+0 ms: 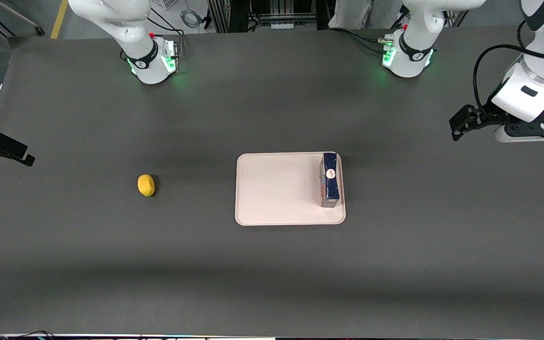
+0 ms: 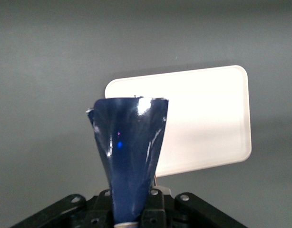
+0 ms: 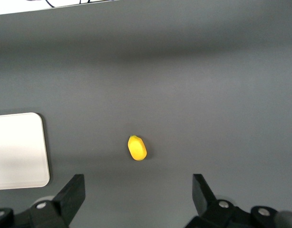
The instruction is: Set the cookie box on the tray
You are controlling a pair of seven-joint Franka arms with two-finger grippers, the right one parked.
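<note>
Front view: dk-navy box (image 1: 331,186); gripper (image 1: 458,126) aside

A wide matte dark grey table top (image 1: 272,283) lies under soft light; farther from the camera, a grey floor (image 1: 12,14) with a yellow painted line (image 1: 59,19).

Navy cookie box (image 1: 331,187) on pale tray (image 1: 276,189), near rim

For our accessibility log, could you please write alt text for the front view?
A navy cookie box rests on the pale tray, along its edge toward the working arm's end. The left gripper hangs apart from it, farther toward that end; a yellow lemon-like object lies toward the parked arm's end.
</note>
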